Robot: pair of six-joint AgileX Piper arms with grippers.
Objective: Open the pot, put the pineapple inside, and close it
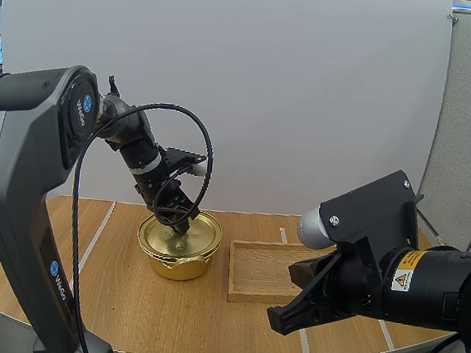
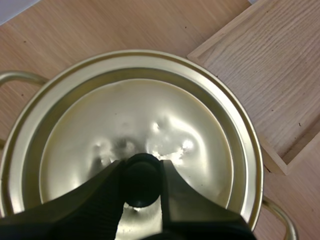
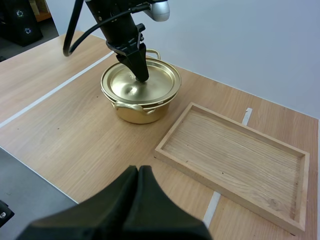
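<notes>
Left pincer [image 2: 142, 165] pinches the black knob [image 2: 141, 182] of the lid [image 2: 135, 115]; right pincer [image 3: 138, 171] is pressed together.

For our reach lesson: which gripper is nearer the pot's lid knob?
Left. The left gripper pinches the black lid knob in its jaws; the right gripper hangs shut before the wooden tray, away from the pot.

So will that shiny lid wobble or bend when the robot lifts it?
Likely stiff, not bendy: the lid looks like thin, slightly dented metal, so probably light. It might tilt, since the left gripper pinches only its small round knob.
</notes>
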